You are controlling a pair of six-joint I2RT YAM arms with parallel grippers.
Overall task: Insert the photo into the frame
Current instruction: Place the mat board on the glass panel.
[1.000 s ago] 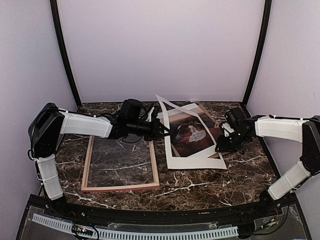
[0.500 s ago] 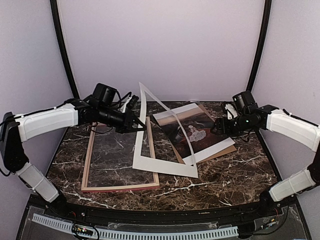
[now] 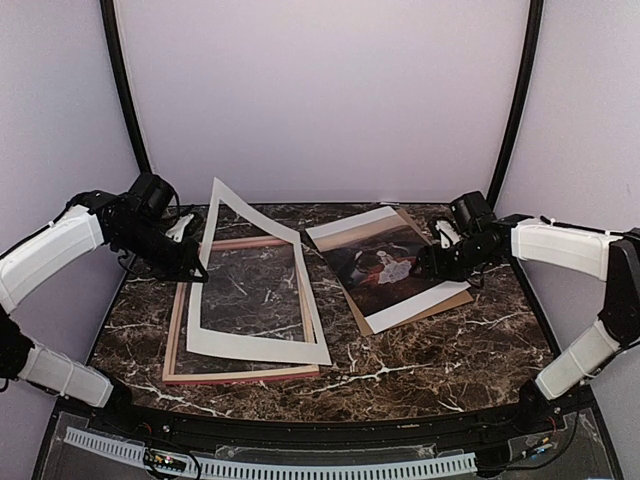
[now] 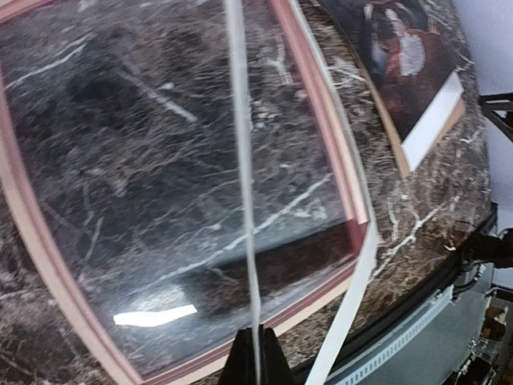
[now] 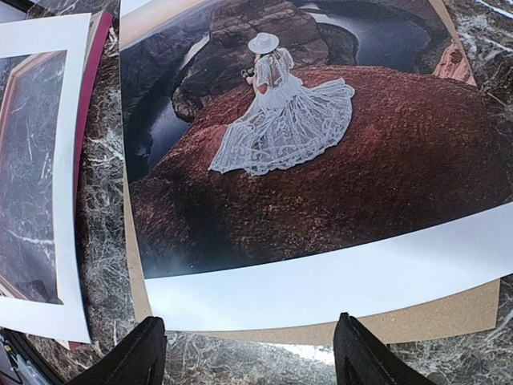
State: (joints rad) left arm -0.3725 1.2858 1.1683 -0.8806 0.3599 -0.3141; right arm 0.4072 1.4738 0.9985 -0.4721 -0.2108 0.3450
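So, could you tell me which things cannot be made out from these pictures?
Left wrist view: the left gripper is cut off by the bottom edge; the white mat it pinches shows nearly edge-on.
Right wrist view: the brown backing board lies mostly hidden under the photo.
Top view: the tilted mat hides parts of the frame; whether the right gripper touches the photo is too small to tell.

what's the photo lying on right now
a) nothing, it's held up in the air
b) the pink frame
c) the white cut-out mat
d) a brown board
d: the photo lies flat on the brown board, whose edge shows past the print's white border in the right wrist view. The frame sits apart to the left.
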